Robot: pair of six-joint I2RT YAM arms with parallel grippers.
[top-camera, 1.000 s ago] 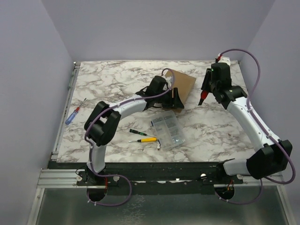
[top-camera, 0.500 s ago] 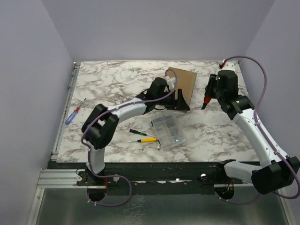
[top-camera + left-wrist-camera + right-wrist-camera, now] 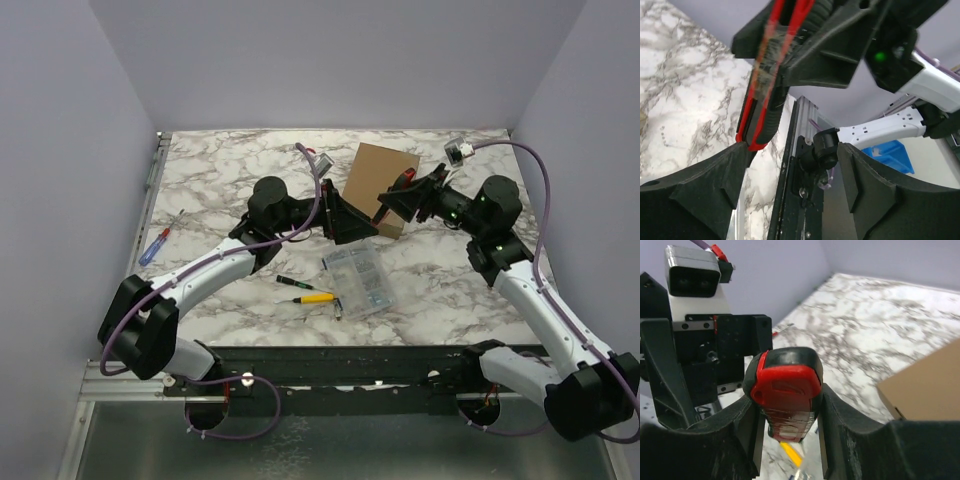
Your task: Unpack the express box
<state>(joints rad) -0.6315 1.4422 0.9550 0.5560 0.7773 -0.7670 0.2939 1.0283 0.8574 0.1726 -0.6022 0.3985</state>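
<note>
The express box [image 3: 372, 180] is a flat brown cardboard mailer lying closed at the back middle of the table; its corner shows in the right wrist view [image 3: 930, 382]. My right gripper [image 3: 400, 203] hovers at the box's near right side, shut on a red and black utility knife [image 3: 787, 390]. The knife also shows in the top view [image 3: 403, 181] and in the left wrist view [image 3: 765, 95]. My left gripper [image 3: 342, 216] is open and empty just left of the box, facing the right gripper. In front of its jaws [image 3: 795, 165] I see the right gripper with the knife, the table edge and the right arm's base.
A clear plastic compartment case [image 3: 358, 280] lies in front of the box. A yellow screwdriver [image 3: 312, 297] and a small black and green tool [image 3: 288, 282] lie to its left. A blue screwdriver [image 3: 154, 246] lies at the left table edge.
My left gripper has risen and turned toward the right gripper. My right gripper has swung up and left with the knife to the box's near right side.
</note>
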